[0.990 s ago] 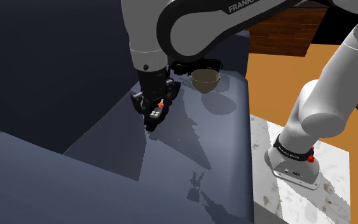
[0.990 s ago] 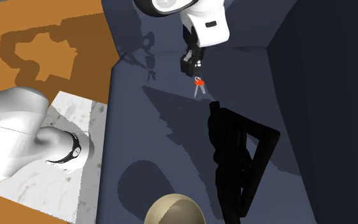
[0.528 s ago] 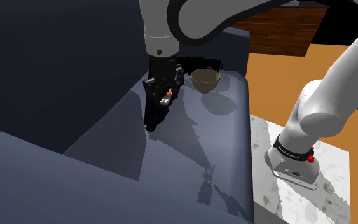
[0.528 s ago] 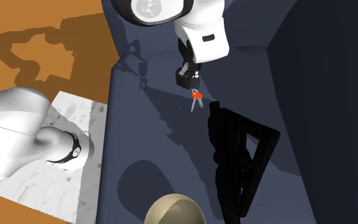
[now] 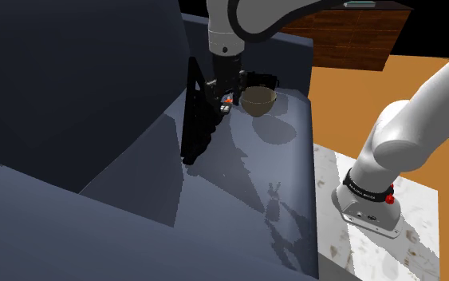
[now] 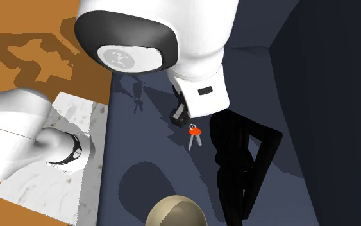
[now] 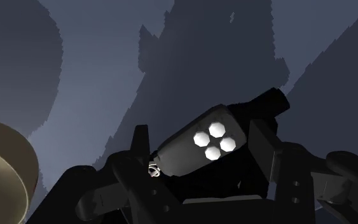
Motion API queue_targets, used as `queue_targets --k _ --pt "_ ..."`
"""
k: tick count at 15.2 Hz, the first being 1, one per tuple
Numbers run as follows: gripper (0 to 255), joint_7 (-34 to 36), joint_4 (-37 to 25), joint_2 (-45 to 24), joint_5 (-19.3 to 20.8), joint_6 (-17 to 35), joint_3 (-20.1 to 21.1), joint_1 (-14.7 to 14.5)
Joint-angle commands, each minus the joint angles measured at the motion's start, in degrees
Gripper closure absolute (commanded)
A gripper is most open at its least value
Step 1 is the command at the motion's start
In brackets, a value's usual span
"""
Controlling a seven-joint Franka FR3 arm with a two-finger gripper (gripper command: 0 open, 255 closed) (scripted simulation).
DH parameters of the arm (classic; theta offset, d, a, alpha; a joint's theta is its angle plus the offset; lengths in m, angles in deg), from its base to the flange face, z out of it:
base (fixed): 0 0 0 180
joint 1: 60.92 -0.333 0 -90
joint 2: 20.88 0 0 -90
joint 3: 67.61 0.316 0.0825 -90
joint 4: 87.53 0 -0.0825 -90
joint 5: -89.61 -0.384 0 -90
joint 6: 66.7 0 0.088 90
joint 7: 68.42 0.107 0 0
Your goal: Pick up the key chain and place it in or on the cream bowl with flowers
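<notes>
**Key chain (image 6: 195,135) held in the gripper (image 6: 184,119), short of the bowl (image 5: 257,102)**

The black fingers (image 7: 140,143) are closed on the key chain's black fob (image 7: 212,141), whose four white buttons face the wrist camera. Gripping this broad body leaves the orange tag (image 6: 197,131) and pale keys (image 6: 193,141) free to dangle beneath, clear of the dark blue-grey surface (image 5: 238,180). Held so, the load hangs above the surface rather than dragging on it. This suits a carry, judged to be the step in hand; release is not yet done.

The tan bowl, on which no flowers can be made out, stands upright and empty near the surface's far corner, near the gripper but apart from it. Between the two the surface lies bare. A black angular shape (image 6: 240,167) of unclear nature flanks that path on one side, just beside the keys in the second exterior view. On the other side the surface ends at a straight edge, beyond which lie the mottled white stand (image 5: 374,239) and the orange floor (image 6: 38,26). A dark upright wall (image 5: 71,80) closes the shoulder view's left. The hanging keys will likely need enough height to pass the bowl's rim without snagging.
</notes>
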Motion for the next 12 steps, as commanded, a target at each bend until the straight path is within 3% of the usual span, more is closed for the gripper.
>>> queue_targets --k 1,12 --pt "255 -3.1 1.0 1.2 0.2 -0.2 -2.1 1.0" --pt "255 -18.6 2.1 2.2 3.2 -0.9 -12.9 7.1"
